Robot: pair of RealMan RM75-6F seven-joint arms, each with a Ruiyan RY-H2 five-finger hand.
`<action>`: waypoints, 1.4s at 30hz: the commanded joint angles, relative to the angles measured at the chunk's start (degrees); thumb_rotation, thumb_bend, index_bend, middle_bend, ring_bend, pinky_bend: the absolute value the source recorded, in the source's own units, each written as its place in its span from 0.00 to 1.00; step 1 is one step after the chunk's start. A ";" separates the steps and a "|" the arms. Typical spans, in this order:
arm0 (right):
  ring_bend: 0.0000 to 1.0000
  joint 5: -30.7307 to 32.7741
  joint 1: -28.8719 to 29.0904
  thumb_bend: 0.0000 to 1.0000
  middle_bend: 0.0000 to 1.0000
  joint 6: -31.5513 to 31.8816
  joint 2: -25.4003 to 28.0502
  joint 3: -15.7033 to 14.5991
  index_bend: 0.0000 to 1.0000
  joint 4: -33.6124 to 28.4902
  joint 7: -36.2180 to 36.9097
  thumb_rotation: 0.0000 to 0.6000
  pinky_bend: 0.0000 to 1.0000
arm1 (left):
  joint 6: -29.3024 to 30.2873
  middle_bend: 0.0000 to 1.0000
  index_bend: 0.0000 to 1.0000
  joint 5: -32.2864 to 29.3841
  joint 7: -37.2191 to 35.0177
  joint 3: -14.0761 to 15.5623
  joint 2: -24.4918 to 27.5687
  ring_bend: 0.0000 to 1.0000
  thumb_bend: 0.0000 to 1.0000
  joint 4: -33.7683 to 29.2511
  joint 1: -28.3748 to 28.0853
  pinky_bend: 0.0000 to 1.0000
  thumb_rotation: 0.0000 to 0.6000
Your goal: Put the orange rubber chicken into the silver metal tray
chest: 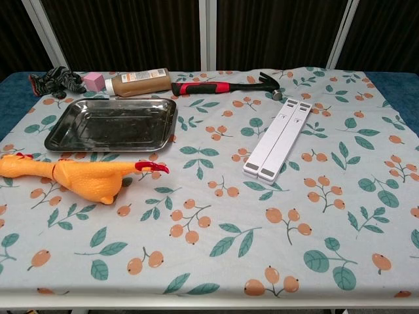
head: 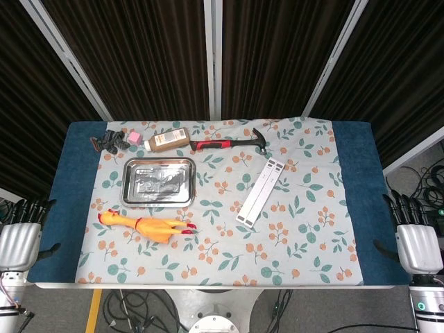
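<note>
The orange rubber chicken (head: 147, 225) lies near the table's left edge, just in front of the empty silver metal tray (head: 158, 182); both the left hand (head: 19, 239) and right hand (head: 416, 243) hang released, holding nothing; a grip on its slim neck might let it flop out.

Desk (head: 357, 201) blue-topped, covered by floral cloth (head: 305, 229) with leaf and berry print. On cloth: silver metal tray (head: 158, 182) left of centre; orange rubber chicken (head: 147, 226) lying on side just below tray, apart from it. Upper left of frame: black bundle (head: 105, 142), pink block (head: 133, 138), brown bottle (head: 166, 140) on side. Red-handled hammer (head: 230, 143) top centre. White folded stand (head: 261, 191) lying diagonal, right of centre.
</note>
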 commanded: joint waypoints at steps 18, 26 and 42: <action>0.00 -0.08 -0.43 0.09 0.00 0.42 1.51 0.31 0.00 0.24 3.47 1.00 0.00 | -1.80 0.17 0.18 3.88 -1.64 -0.03 -3.12 0.10 0.02 1.22 -2.31 0.16 1.00; 0.00 0.42 0.43 0.09 0.00 -0.89 2.39 0.68 0.00 -0.65 2.36 1.00 0.00 | -10.74 0.17 0.18 6.36 -8.04 -0.77 -5.12 0.12 0.03 4.80 -9.37 0.16 1.00; 0.00 2.27 1.02 0.09 0.00 -2.54 2.55 0.82 0.00 -1.20 1.51 1.00 0.00 | -22.16 0.33 0.34 3.41 -10.18 0.17 -18.45 0.23 0.14 20.76 -16.76 0.27 1.00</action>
